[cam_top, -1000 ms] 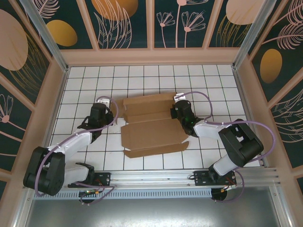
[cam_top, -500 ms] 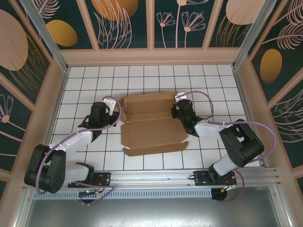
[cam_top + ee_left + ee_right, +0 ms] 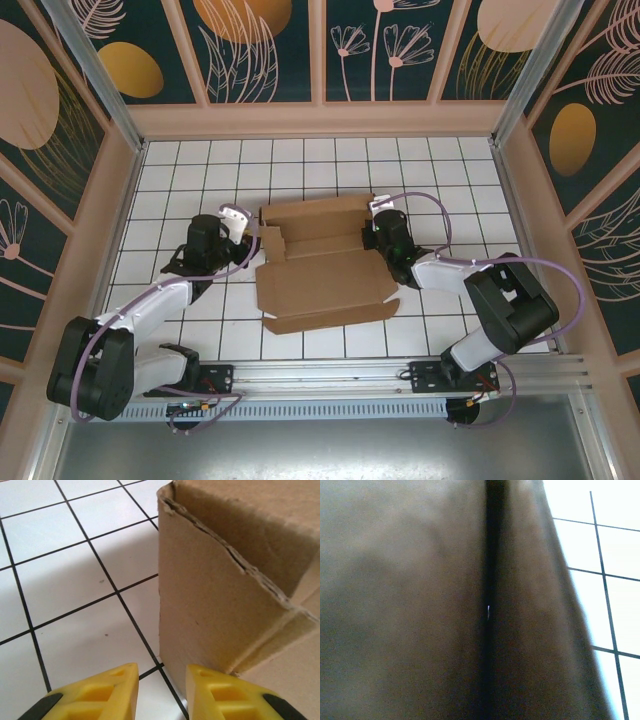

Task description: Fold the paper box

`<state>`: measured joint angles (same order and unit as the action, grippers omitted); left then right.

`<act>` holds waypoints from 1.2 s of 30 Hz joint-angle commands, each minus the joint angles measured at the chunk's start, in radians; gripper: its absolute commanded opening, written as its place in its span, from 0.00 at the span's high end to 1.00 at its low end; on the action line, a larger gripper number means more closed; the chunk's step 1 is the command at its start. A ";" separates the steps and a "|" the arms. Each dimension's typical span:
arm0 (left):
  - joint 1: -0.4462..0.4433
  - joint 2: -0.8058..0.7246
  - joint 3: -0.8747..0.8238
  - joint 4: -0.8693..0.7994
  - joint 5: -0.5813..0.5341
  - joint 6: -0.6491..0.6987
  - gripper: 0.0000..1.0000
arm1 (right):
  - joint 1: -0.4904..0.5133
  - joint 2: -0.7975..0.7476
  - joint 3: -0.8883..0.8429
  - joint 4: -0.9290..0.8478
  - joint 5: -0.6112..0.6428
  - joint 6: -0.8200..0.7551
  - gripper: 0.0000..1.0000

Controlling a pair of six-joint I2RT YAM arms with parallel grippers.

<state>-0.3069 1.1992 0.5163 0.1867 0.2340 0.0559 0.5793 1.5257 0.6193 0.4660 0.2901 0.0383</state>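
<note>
Two jaws, lol: my left gripper [image 3: 161, 675] is slightly parted and empty, paper box [image 3: 210, 605] just ahead-right; my right gripper [image 3: 375, 235] is closed tight at its right edge.

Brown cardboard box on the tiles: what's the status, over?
Plain brown cardboard mailer box part-folded, rear raised, front flat. Left fingers open, empty, beside its left corner. Right fingers shut at its right end, grip unclear. Nothing in the way.
</note>
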 commanded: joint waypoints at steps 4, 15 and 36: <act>-0.008 0.019 0.007 0.036 0.059 0.034 0.68 | -0.004 -0.024 0.008 0.011 0.008 -0.003 1.00; -0.017 0.054 0.034 0.045 0.075 0.022 0.66 | -0.003 -0.021 0.007 0.010 -0.003 0.000 1.00; -0.023 -0.069 0.000 -0.096 -0.008 0.020 0.71 | -0.021 -0.017 0.017 -0.003 0.050 0.017 1.00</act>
<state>-0.3237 1.1469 0.5125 0.1326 0.2089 0.0677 0.5682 1.5257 0.6193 0.4515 0.3164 0.0360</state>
